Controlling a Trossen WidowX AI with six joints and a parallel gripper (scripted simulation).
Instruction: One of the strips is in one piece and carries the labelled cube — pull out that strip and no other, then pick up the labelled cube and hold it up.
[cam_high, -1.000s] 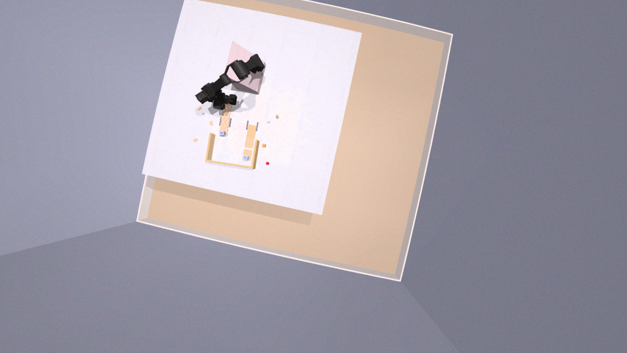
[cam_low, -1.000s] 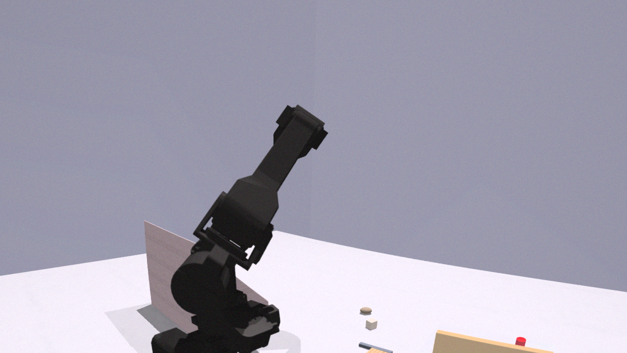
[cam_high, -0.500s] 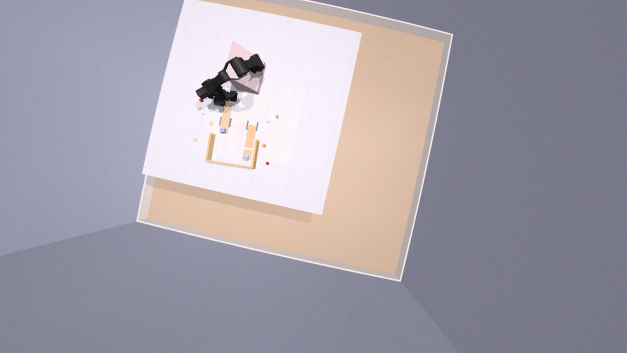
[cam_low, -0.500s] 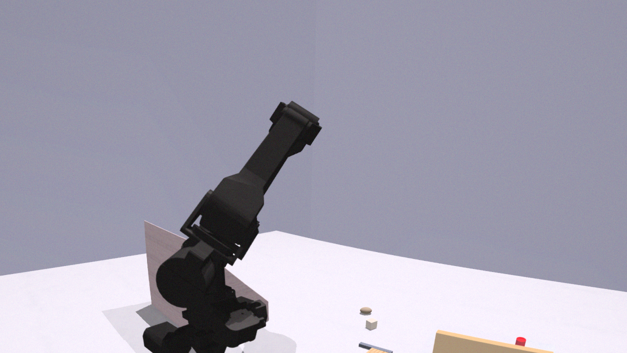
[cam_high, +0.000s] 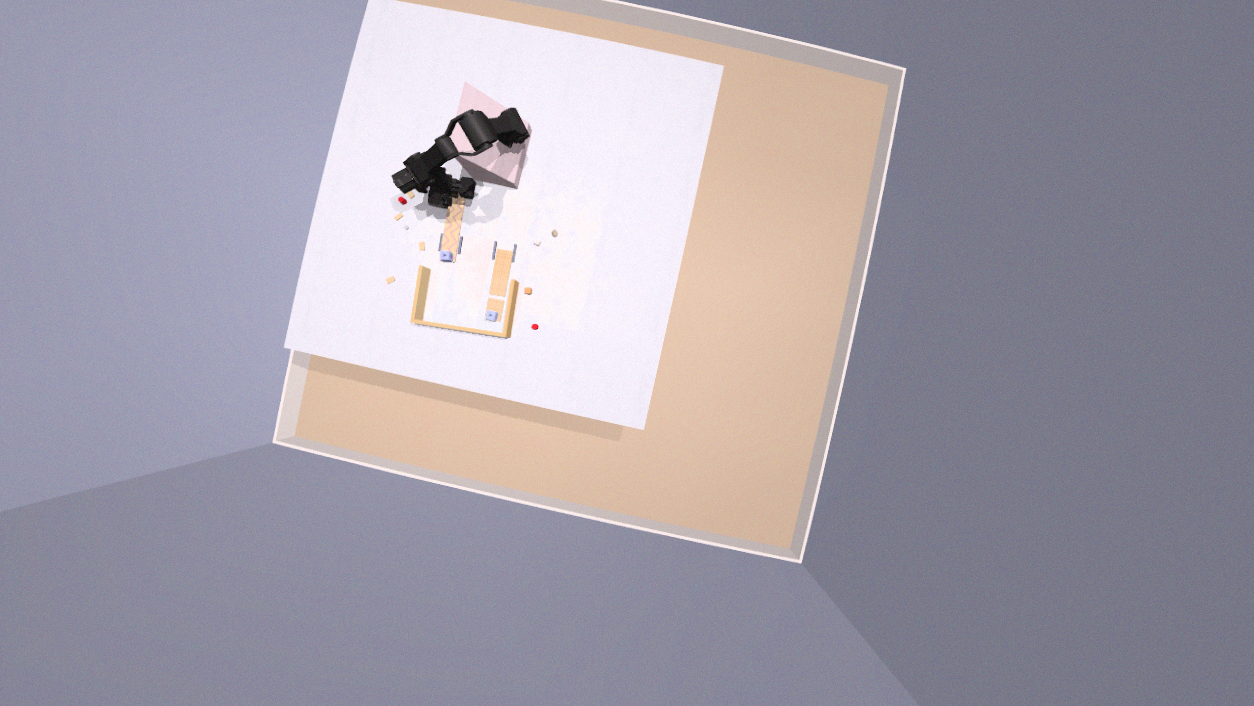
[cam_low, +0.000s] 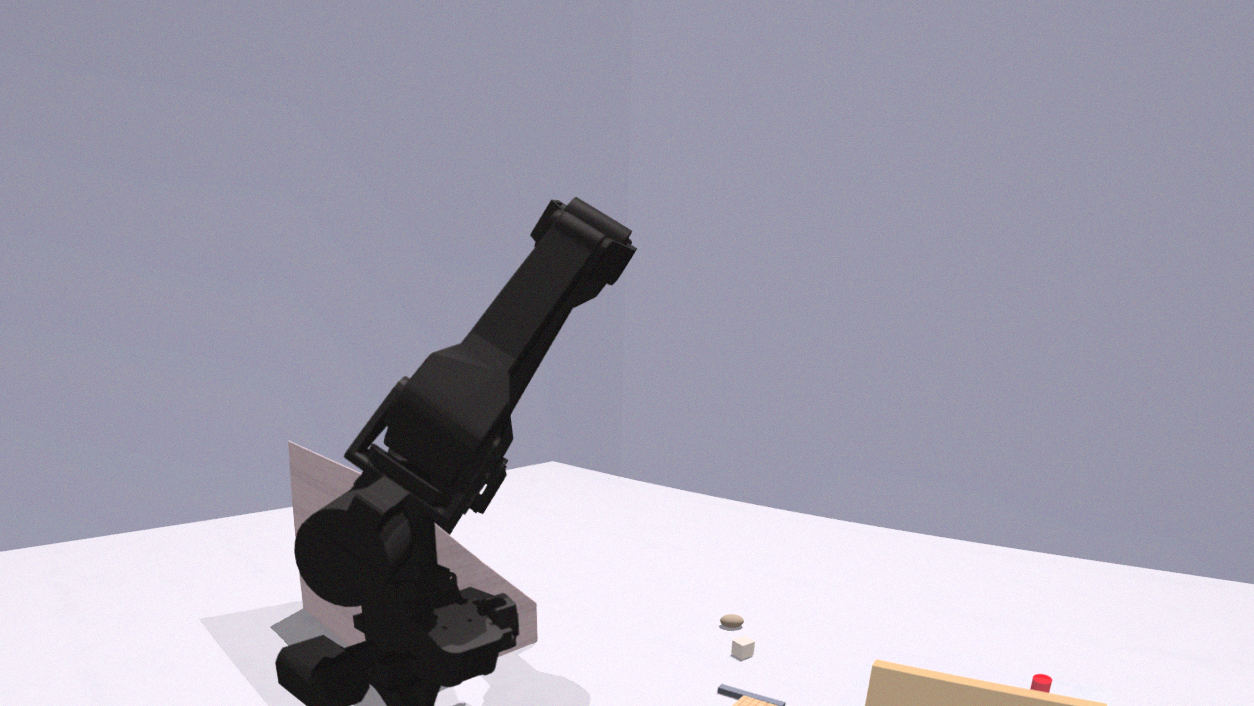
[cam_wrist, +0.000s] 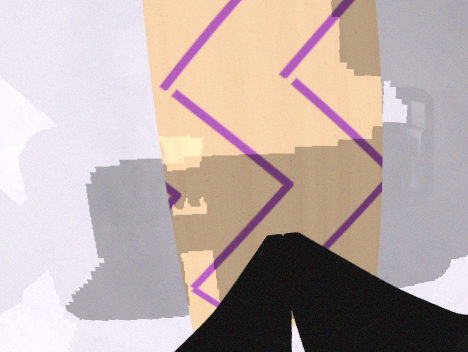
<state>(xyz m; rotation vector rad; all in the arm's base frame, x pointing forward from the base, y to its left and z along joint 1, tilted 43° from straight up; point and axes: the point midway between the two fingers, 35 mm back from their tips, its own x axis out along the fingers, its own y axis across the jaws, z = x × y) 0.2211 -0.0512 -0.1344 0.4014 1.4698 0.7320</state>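
Note:
A wooden strip with purple zigzag lines runs unbroken between two grey rails in the top view. A blue cube with a dark mark stands on its lower end. My gripper is shut, its tips together over the strip's upper surface; nothing shows between them. The arm hides the tips in the top and exterior views. A second, plainer strip lies to the right, with a gap separating it from a short piece that carries another blue marked cube.
A low wooden U-shaped wall stands around the lower ends. A pinkish panel stands by the arm. A stone, a pale cube, red pieces and small wooden blocks lie around the strips.

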